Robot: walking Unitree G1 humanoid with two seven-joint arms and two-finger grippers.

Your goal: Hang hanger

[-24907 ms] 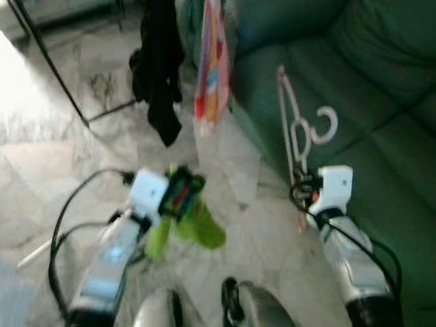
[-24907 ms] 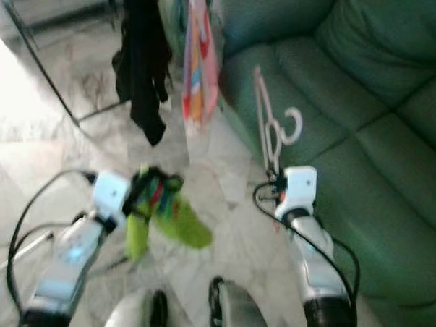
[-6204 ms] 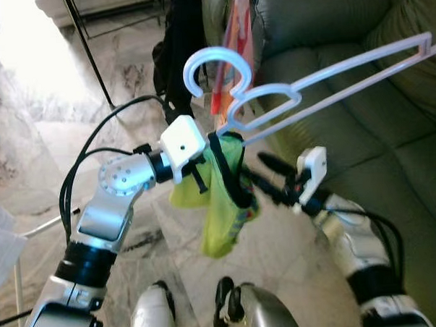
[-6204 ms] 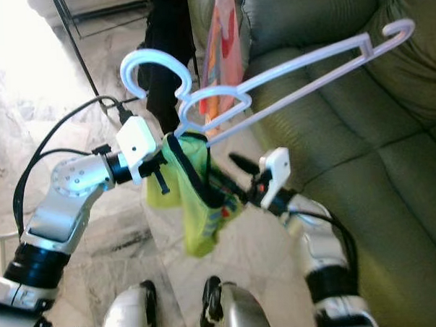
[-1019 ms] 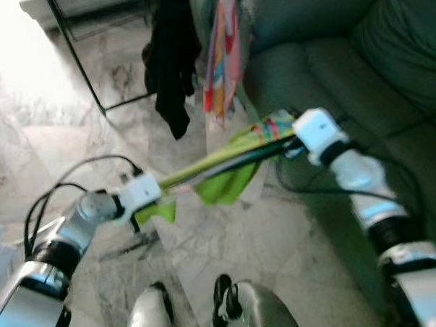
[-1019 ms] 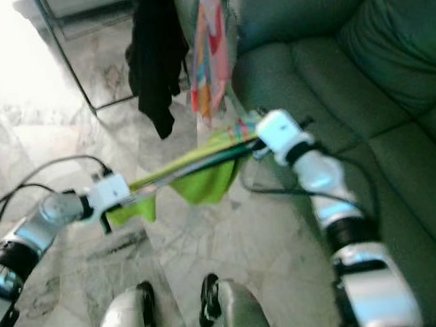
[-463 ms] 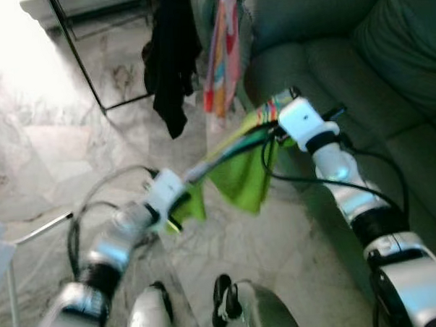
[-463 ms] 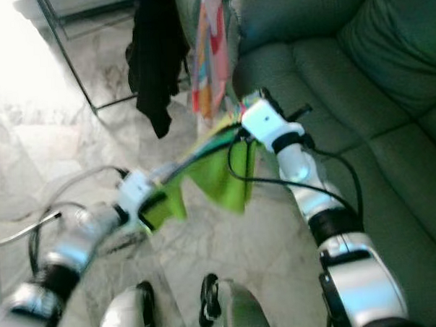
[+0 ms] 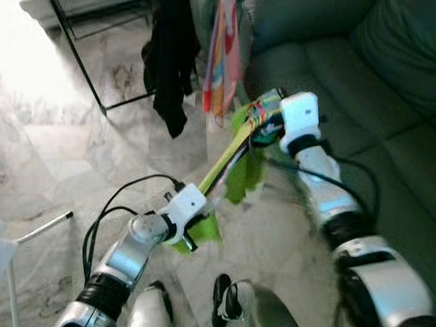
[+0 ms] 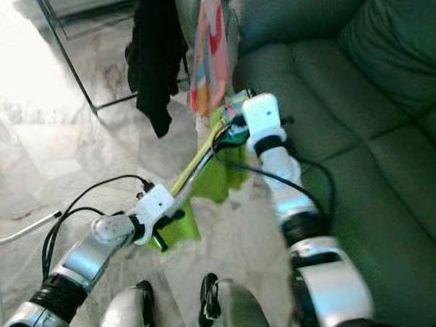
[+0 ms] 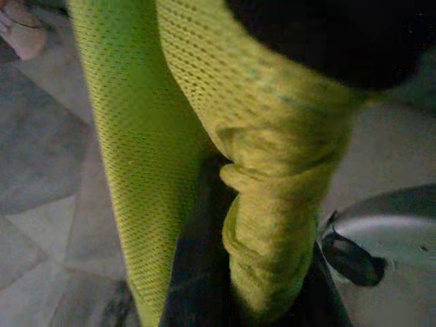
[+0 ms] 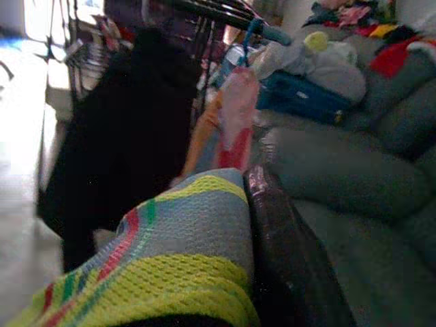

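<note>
Two grippers are both on the same thing here: a lime-green mesh top (image 9: 241, 173) stretched out between them over the marble floor (image 9: 72, 148), in front of the robot. No hanger can be made out in these frames, just the cloth pulled into a taut band with loose bits drooping under it. The left gripper (image 9: 199, 226) is low and close to the robot's body, and in the left wrist view the green mesh (image 11: 136, 157) is bunched up and wrapped around a black finger (image 11: 194, 272), so it's clamped on the fabric. The right gripper (image 10: 231, 127) is higher and further out, holding the other end, the striped hem (image 12: 184, 231) with red, green and grey bands and a yellow edge; its wrist view shows that hem pressed right against a black finger (image 12: 286, 252). So both are closed on the top, one at each end. Just past the right gripper there's a colourful striped cloth (image 9: 224, 47) hanging down, and beside that, to the left, a black garment (image 9: 171, 57), both on a dark rack (image 12: 225, 15). A green sofa (image 9: 373, 77) takes up the right side, with the right arm reaching along its front edge. The robot's feet (image 9: 224, 308) show at the bottom.
</note>
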